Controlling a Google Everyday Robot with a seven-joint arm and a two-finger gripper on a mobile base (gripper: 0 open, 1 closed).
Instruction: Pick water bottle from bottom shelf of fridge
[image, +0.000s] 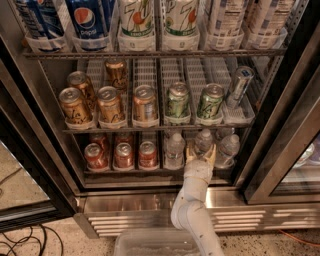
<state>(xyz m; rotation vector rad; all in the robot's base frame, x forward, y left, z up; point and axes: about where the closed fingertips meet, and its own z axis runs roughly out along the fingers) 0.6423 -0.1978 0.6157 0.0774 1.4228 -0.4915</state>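
Observation:
The fridge (165, 197) stands open with its glass door swung open. On the bottom shelf (130, 170) three clear water bottles with white caps stand at the right: one on the left (174, 149), one in the middle (203, 141), one on the right (228, 148). My gripper (200, 152) reaches up from the white arm onto the bottom shelf. Its two fingers stand either side of the middle water bottle, open around its lower body.
Three red soda cans (121, 154) stand at the left of the bottom shelf. The rack above holds gold cans (111, 104), green cans (177, 100) and a slim silver can (239, 87). A clear plastic bin (160, 243) lies on the floor by the vent grille (240, 220).

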